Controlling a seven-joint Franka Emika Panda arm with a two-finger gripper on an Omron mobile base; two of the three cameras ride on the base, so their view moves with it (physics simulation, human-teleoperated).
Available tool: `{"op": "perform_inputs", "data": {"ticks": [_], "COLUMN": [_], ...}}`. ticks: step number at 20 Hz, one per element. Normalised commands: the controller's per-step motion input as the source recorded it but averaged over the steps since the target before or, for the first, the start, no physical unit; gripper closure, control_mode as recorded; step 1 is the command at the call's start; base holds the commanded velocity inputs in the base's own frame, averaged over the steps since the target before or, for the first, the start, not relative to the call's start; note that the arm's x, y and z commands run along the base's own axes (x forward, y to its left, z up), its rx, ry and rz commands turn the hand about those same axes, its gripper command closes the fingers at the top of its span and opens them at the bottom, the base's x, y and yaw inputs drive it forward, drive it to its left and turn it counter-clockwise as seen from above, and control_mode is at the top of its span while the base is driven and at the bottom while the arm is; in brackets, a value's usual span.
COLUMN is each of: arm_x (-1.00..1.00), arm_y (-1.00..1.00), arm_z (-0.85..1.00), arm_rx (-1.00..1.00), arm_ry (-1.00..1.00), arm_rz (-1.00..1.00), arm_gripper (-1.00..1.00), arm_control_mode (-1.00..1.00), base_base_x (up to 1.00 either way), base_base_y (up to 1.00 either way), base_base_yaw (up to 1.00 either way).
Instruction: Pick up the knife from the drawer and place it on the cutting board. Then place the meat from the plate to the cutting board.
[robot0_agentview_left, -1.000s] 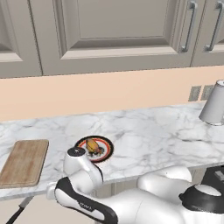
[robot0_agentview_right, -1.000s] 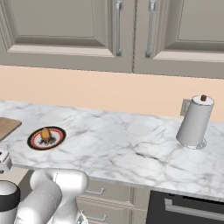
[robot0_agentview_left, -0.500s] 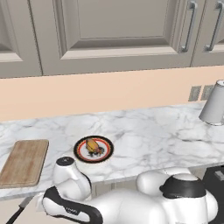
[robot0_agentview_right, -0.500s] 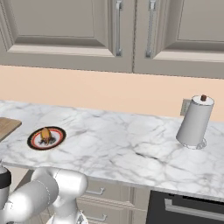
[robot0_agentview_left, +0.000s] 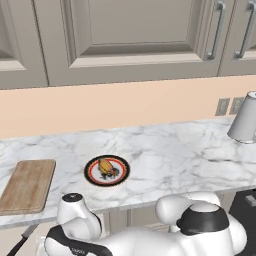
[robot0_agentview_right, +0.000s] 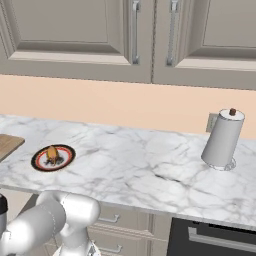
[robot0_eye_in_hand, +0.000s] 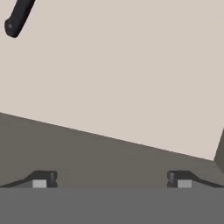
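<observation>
In the hand view my gripper (robot0_eye_in_hand: 111, 181) is open, its fingertips (robot0_eye_in_hand: 41, 179) wide apart and nothing between them. It looks into the drawer (robot0_eye_in_hand: 122, 78), over the pale floor and a darker wall. The knife's black handle (robot0_eye_in_hand: 15, 19) pokes in at the top left corner, well away from the fingers; the blade is cut off by the edge. On the counter the wooden cutting board (robot0_agentview_left: 27, 185) lies bare at the left. To its right stands the red-rimmed plate (robot0_agentview_left: 106, 170), (robot0_agentview_right: 53, 157) with the meat (robot0_agentview_left: 105, 166) on it. The knife (robot0_agentview_left: 22, 239) shows below the counter's edge.
A paper towel roll (robot0_agentview_right: 222, 140) stands at the counter's right end, near a wall outlet (robot0_agentview_right: 212, 121). Upper cabinets (robot0_agentview_left: 130, 35) hang above. Narrow drawers with bar handles (robot0_agentview_right: 112, 218) and a dark oven front (robot0_agentview_right: 210, 240) sit under the counter. My arm (robot0_agentview_left: 150, 235) bends low in front.
My arm has folded down and to the left, below the counter's front edge. The plate, meat and board have not moved. The gripper stays open.
</observation>
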Motion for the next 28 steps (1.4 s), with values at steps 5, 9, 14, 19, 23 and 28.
{"op": "perform_inputs", "data": {"ticks": [5, 9, 14, 19, 23, 28], "arm_x": [-0.58, -0.50, -0.59, -0.76, -0.43, -0.06], "arm_y": [0.06, 0.08, 0.06, 0.00, 0.01, 0.05], "arm_z": [-0.19, -0.01, -0.09, -0.64, 0.01, 0.53], "arm_rx": [0.00, 0.00, 0.00, -0.05, -0.03, -0.03], "arm_ry": [0.05, 0.19, 0.21, 0.02, 0.03, 0.10], "arm_rz": [0.00, 0.00, 0.00, 0.03, 0.00, 0.00], "arm_gripper": [-1.00, -1.00, -1.00, -1.00, -1.00, -1.00], "arm_control_mode": [-1.00, -1.00, -1.00, -1.00, -1.00, -1.00], "base_base_x": [0.00, 0.00, 0.00, 0.00, 0.00, 0.00], "base_base_y": [0.00, 0.00, 0.00, 0.00, 0.00, 0.00], "base_base_yaw": [0.00, 0.00, 0.00, 0.00, 0.00, 0.00]}}
